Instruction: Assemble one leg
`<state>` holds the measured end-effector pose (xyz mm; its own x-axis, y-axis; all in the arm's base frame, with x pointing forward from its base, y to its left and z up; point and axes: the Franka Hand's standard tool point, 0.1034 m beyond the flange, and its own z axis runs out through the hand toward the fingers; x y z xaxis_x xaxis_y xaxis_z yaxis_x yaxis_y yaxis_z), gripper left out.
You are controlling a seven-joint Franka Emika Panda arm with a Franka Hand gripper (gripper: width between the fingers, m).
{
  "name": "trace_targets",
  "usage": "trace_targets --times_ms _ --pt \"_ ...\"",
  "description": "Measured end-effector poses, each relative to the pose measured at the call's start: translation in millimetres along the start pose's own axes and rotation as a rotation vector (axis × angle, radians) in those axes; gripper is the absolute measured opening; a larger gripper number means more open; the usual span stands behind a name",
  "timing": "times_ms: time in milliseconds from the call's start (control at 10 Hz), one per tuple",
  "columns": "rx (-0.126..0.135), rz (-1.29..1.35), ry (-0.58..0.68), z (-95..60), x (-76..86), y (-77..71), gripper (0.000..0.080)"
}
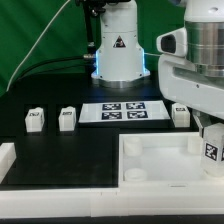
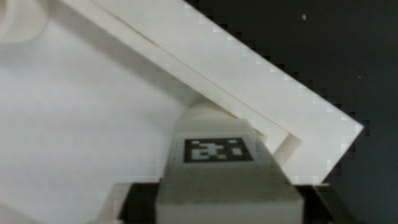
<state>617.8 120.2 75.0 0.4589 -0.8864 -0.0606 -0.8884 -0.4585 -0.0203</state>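
My gripper [image 1: 211, 133] is at the exterior view's right, shut on a leg [image 1: 212, 151], a small white block with a black-and-white tag. It holds the leg upright at the right corner of the large white tray [image 1: 160, 163]. In the wrist view the leg [image 2: 217, 150] sits between my dark fingers [image 2: 143, 205], right against the inside of the tray's raised corner rim [image 2: 267, 95]. Whether the leg touches the tray floor cannot be told. Three more legs lie on the black table: two at the left [image 1: 34, 120] [image 1: 67, 118] and one at the right [image 1: 181, 114].
The marker board [image 1: 124, 111] lies flat behind the tray, in front of the robot base [image 1: 118, 50]. A white rail [image 1: 6, 160] runs along the table's left and front edges. A green curtain hangs at the back left.
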Motion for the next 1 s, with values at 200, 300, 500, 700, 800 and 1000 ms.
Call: trace_targets --times_ms 200,300,500,700,800,1000 --pt "0.007 0.242 -0.013 0.6 0.2 -0.3 0.0292" --pt "0.007 0.242 -0.014 0.6 -0.2 -0.4 0.0345" --pt "0.008 0.176 -0.014 0.6 -0.5 -0.5 0.0479" --pt "0.009 0.172 -0.017 0.7 -1.2 -0.7 0.0640" --pt "0.007 0.028 -0.017 0.7 -0.5 0.0 0.0640" --pt "-0.016 -0.263 -0.028 -2.7 1.5 1.5 0.0648"
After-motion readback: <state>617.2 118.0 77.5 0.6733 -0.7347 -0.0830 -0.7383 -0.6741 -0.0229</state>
